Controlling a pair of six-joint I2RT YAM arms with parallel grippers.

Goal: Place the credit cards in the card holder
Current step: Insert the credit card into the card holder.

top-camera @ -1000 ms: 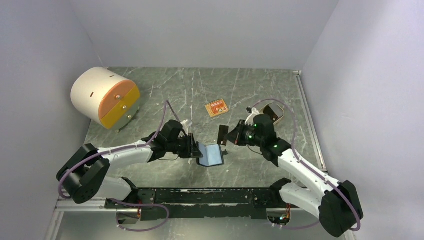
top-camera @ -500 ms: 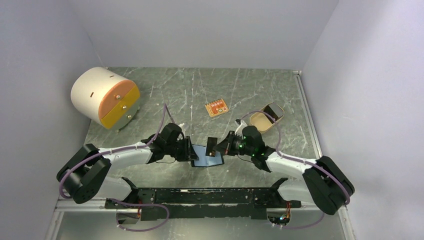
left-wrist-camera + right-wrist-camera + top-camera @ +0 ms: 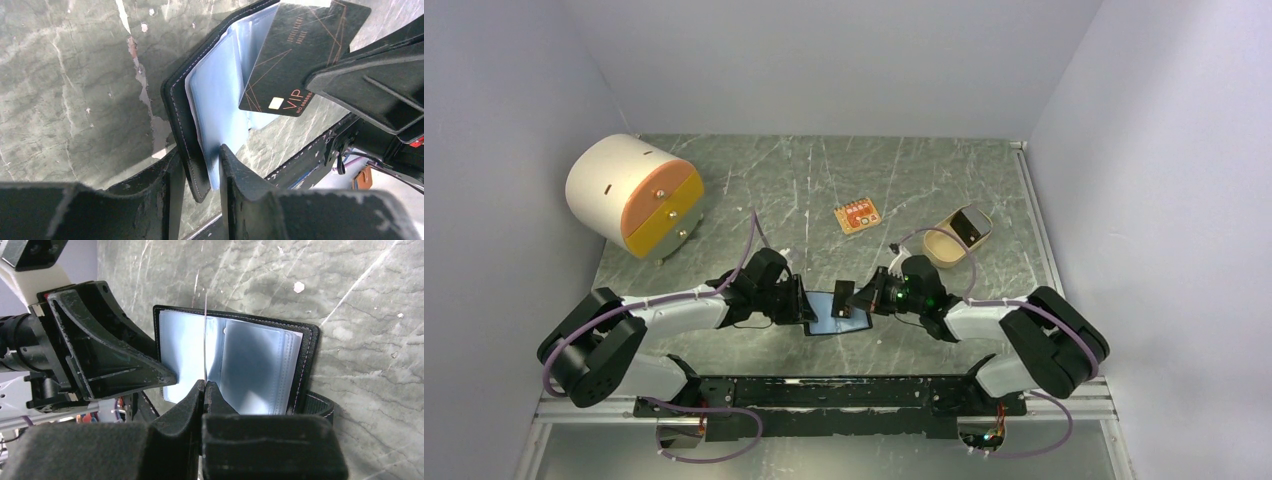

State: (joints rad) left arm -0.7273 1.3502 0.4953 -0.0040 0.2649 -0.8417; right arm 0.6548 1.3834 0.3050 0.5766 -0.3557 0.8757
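The black card holder lies open on the table, its bluish pockets facing up. My left gripper is part open around its near cover edge. My right gripper is shut on a dark credit card marked VIP and holds it tilted over the pockets. The right wrist view shows that card as a thin line above the holder. In the top view the card is just right of my left gripper. A second card leans in the tan tray.
The tan oval tray sits behind the right arm. A small orange board lies mid-table. A white cylinder with orange and yellow drawer fronts stands at the back left. Walls close both sides.
My right gripper has carried the card left and down from near the tray to just over the open holder. The left gripper and holder have shifted slightly left.
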